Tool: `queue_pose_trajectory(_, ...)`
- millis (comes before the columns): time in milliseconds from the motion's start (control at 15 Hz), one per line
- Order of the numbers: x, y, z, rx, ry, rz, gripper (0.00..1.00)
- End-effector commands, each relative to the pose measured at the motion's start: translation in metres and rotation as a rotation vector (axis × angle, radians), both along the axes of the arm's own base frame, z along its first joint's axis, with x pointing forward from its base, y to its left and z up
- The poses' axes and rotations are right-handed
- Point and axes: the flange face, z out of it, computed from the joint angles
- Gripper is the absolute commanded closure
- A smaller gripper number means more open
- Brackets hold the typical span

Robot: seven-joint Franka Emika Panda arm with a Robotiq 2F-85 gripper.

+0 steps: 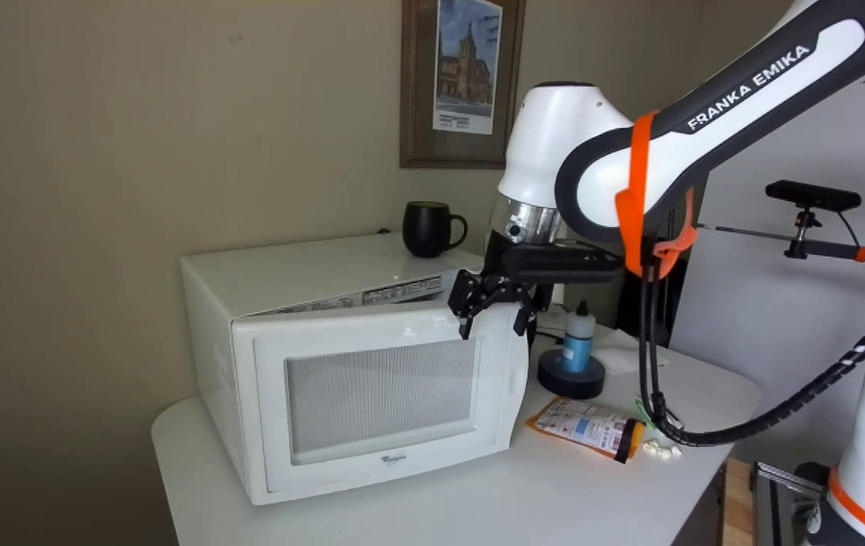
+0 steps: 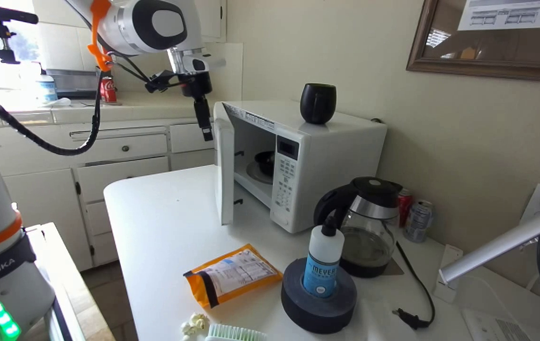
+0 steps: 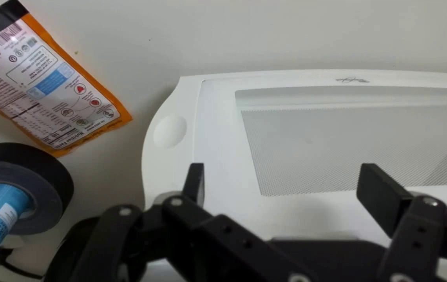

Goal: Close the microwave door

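The white microwave [image 1: 288,273] stands on the white table and also shows in an exterior view [image 2: 345,147]. Its door [image 1: 267,425] is partly open. In an exterior view the door [image 2: 225,175] stands away from the body, with a dark bowl [image 2: 265,163] visible inside. My gripper [image 1: 493,331] is open and empty, pointing down, in front of the upper free-edge part of the door. In an exterior view the gripper [image 2: 208,135] is just outside the door's top, with a small gap. In the wrist view the door [image 3: 219,137] lies below the spread fingers [image 3: 282,172].
A black mug [image 1: 426,230] stands on the microwave. An orange packet [image 2: 236,274], a blue-labelled bottle [image 2: 322,270] on a black tape roll [image 2: 317,317], and a glass kettle [image 2: 367,237] are near the door's free side. Popcorn [image 2: 195,326] and a brush [image 2: 234,334] lie nearby.
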Motion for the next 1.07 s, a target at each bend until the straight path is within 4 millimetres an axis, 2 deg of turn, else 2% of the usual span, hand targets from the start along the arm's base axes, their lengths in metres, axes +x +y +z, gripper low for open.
queue_pose_trajectory(0, 0.000, -0.001, 0.001, 0.001, 0.001, 0.000, 0.00)
queue_pose_trajectory(133, 0.000, 0.001, 0.001, 0.001, 0.000, 0.005, 0.00)
queue_pose_trajectory(333, 0.006, -0.006, -0.002, -0.007, -0.027, 0.007, 0.00)
queue_pose_trajectory(600, 0.021, -0.024, -0.001, -0.112, -0.104, 0.066, 0.00)
queue_pose_trajectory(1000, 0.050, -0.045, -0.011, -0.196, -0.103, 0.167, 0.00)
